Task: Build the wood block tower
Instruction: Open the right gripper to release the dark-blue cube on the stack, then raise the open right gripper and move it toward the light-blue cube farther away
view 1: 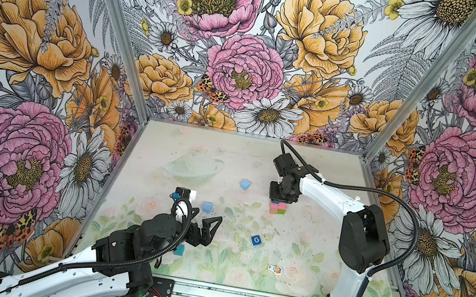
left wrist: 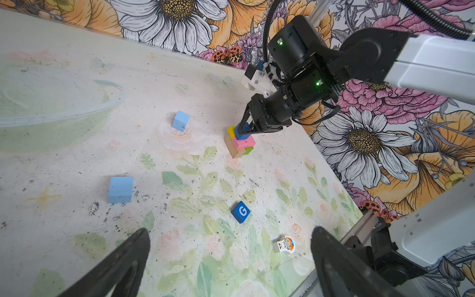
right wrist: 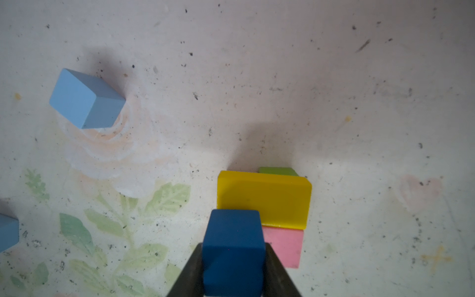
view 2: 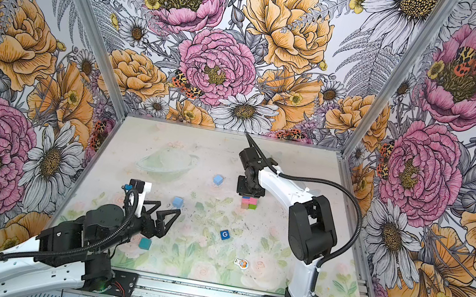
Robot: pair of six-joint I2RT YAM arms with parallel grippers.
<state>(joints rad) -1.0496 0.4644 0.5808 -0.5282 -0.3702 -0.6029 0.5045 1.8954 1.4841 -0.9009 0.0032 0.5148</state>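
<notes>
Dark blue cube (right wrist: 233, 252) sits pinched in your right gripper (left wrist: 244, 131) atop the low tower (left wrist: 244, 143); your left gripper (left wrist: 230, 231) hangs spread wide. You're placing, it seems: next, release gently and lift straight up.

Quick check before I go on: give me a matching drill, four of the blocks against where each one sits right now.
Things:
1. dark blue cube
2. G cube
3. teal cube
4. yellow block

Places:
A. loose on the table, letter up
B. in the upper layer of the stack, beside the pink block
C. gripped in the right pincer
D. on the table next to the left arm

Pairs: 1-C, 2-A, 3-D, 4-B.
</notes>
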